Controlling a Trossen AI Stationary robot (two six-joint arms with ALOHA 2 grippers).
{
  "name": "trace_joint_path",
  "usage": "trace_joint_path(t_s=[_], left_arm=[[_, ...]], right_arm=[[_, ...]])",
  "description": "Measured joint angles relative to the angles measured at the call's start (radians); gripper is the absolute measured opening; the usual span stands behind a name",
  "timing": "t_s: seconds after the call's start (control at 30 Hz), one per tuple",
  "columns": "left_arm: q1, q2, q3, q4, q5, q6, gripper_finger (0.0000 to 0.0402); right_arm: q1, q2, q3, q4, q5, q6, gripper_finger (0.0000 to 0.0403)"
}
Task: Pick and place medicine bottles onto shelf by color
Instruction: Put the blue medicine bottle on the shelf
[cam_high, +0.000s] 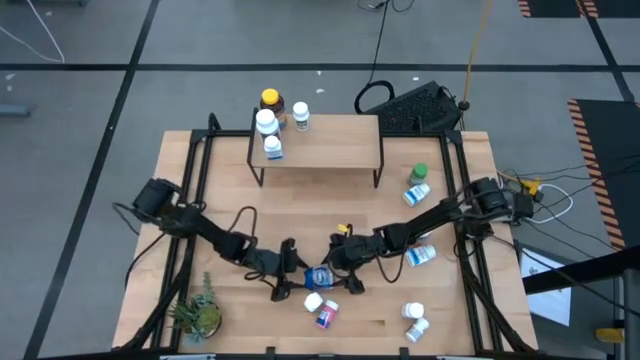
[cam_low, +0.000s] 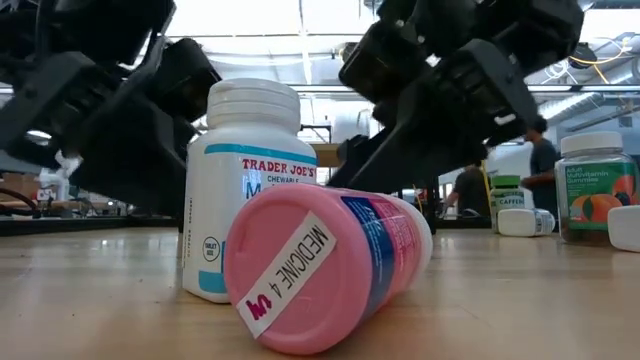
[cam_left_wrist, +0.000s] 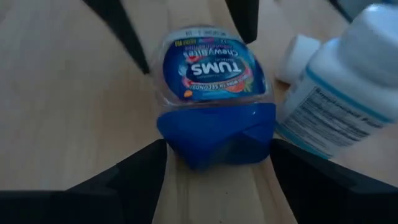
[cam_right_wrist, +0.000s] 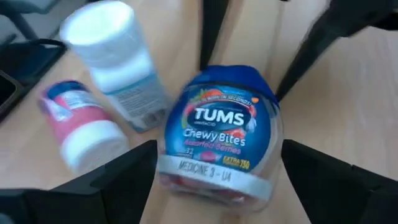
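Left wrist view shows the left gripper (cam_left_wrist: 214, 162) spread open around the blue Tums bottle (cam_left_wrist: 214, 102), fingers flanking its cap end. Opposite, the right gripper (cam_right_wrist: 214, 168) also stands open astride its clear base, perhaps for a handover. High view puts the bottle at lower centre of the table (cam_high: 180, 170), the shelf (cam_high: 340, 135) at upper centre. An upright white bottle (cam_high: 313, 301) and a pink-labelled bottle (cam_high: 326, 316) crowd just beside.
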Motion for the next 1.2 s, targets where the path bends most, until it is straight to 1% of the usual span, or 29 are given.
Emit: trace_joint_path(t_s=[0.07,0.17,0.27,0.4,0.43,0.57,0.7,0.77,0.83,1.1,1.17,1.2], left_arm=[[0.010,0.031,0.030,-0.018,-0.004,0.015,0.0286],[0.035,0.051,0.060,-0.052,-0.011,0.021,0.0285],[0.065,0.055,0.071,-0.088,-0.065,0.020,0.0285],[0.104,0.045,0.073,-0.132,-0.131,-0.007,0.0285],[0.113,0.045,0.073,-0.138,-0.148,-0.015,0.0285],[0.157,0.044,0.073,-0.139,-0.166,-0.030,0.0279],[0.185,0.044,0.072,-0.130,-0.169,-0.016,0.0242],[0.197,0.044,0.075,-0.131,-0.145,-0.001,0.0221],[0.208,0.044,0.075,-0.124,-0.110,0.037,0.0209],[0.217,0.044,0.075,-0.117,-0.092,0.070,0.0202],[0.218,0.044,0.076,-0.112,-0.089,0.094,0.0196],[0.218,0.045,0.076,-0.111,-0.088,0.107,0.0192]], right_arm=[[-0.002,0.016,0.001,0.010,0.022,-0.020,0.0339],[-0.012,0.031,0.002,-0.003,0.131,-0.052,0.0339],[-0.032,0.017,0.003,-0.049,0.224,-0.062,0.0339],[-0.069,0.004,0.002,-0.082,0.262,-0.032,0.0339],[-0.079,0.004,0.003,-0.082,0.263,-0.011,0.0339],[-0.106,0.004,0.003,-0.105,0.276,0.103,0.0339],[-0.108,0.004,0.003,-0.183,0.283,0.155,0.0339],[-0.101,0.003,0.003,-0.205,0.281,0.164,0.0338],[-0.101,0.002,0.003,-0.224,0.262,0.163,0.0338],[-0.136,0.003,0.003,-0.337,0.239,0.111,0.0338],[-0.151,0.002,0.004,-0.354,0.206,0.117,0.0340],[-0.161,0.002,0.004,-0.359,0.163,0.125,0.0341]])
